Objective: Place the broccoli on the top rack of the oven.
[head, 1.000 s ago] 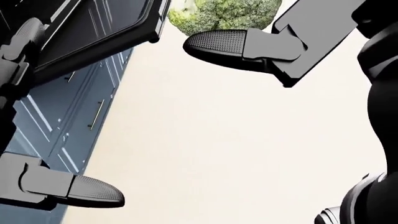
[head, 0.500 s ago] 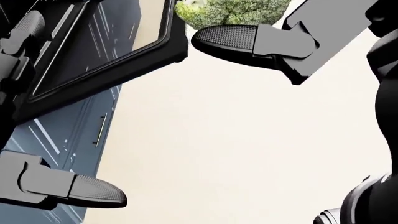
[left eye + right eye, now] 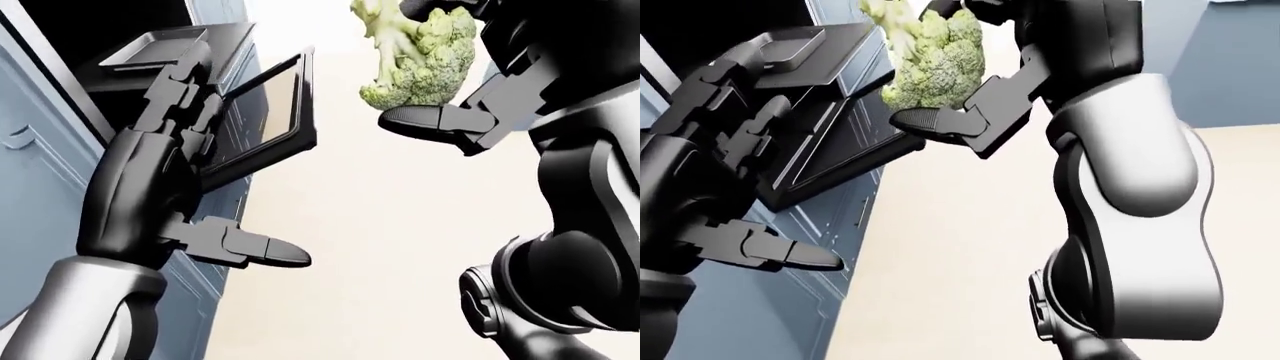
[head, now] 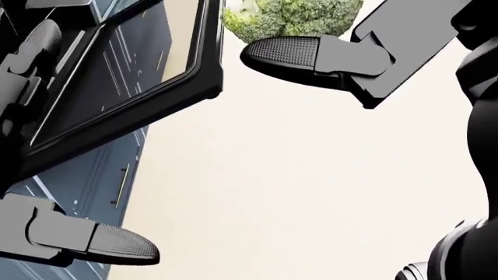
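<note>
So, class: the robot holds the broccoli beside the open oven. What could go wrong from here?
1. The green broccoli head rests on one visible finger of the right hand; it might slip.
2. The black glass oven door hangs open between the hands; an arm could strike it.

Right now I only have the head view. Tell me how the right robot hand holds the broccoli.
Observer: Left-eye view: the right robot hand grips the broccoli, pale stalk up, thumb beneath the florets.
Operator: Report what's inside the oven.
Observer: A dark tray sits in the open cavity, top left of that view, above the open door.
Operator: Give me the left robot hand.
Observer: The left robot hand has its fingers stretched open towards that tray.
</note>
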